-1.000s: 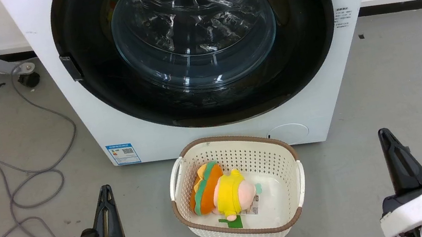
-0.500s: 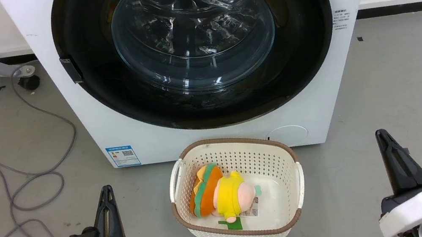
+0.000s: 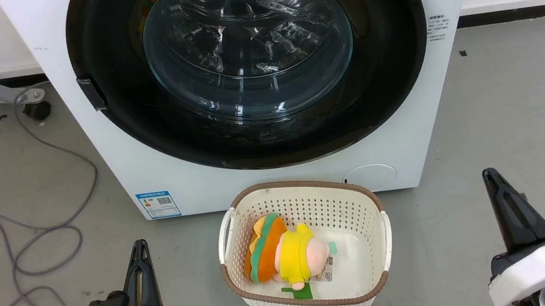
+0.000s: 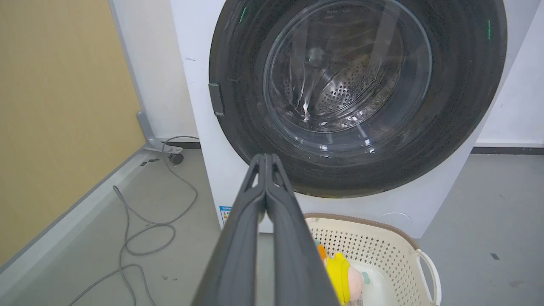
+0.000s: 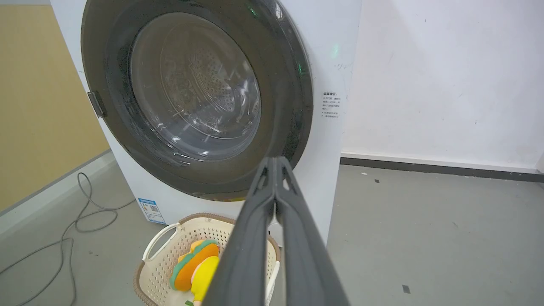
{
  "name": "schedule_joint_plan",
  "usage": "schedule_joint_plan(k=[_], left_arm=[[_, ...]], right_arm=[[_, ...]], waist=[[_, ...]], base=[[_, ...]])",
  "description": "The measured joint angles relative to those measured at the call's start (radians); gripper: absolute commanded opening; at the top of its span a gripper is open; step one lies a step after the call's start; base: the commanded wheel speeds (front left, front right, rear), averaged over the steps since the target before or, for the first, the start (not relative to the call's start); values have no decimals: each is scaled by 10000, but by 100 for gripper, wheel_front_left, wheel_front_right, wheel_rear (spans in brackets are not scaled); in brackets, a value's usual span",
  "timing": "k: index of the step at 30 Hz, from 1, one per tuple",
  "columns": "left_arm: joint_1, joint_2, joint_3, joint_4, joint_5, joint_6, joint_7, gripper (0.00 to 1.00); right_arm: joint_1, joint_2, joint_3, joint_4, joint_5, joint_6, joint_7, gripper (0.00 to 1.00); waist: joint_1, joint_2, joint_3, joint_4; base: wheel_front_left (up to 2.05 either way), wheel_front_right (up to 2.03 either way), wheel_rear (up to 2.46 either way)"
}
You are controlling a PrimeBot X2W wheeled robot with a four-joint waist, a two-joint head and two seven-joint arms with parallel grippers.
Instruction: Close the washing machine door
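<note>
Both arms are idling before the washer as its door is sitting flush in the white front at 12 o'clock. It is looking shut, though I cannot tell whether the latch is holding. My left gripper is hovering at 7 o'clock and my right gripper at 5 o'clock. Each has its fingers pressed together on nothing, and both are well apart from the door. A basket holding a toy is standing between them, just in front of the washer. I am judging the door to be stiff and fairly heavy, with a glossy, slippery glass bowl that gives nothing to pinch. If it is needing more, I am favouring a flat push on the black rim near the grey tab at its 9 o'clock.
</note>
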Motion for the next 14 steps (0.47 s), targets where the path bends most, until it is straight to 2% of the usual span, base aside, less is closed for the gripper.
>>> schedule_joint_plan(k=[14], left_arm=[[0, 0, 15, -56, 75, -111, 309, 0]], right_arm=[[58, 0, 31, -79, -121, 0, 295, 0]], waist=[[0, 0, -73, -40]], base=[[0, 0, 0]])
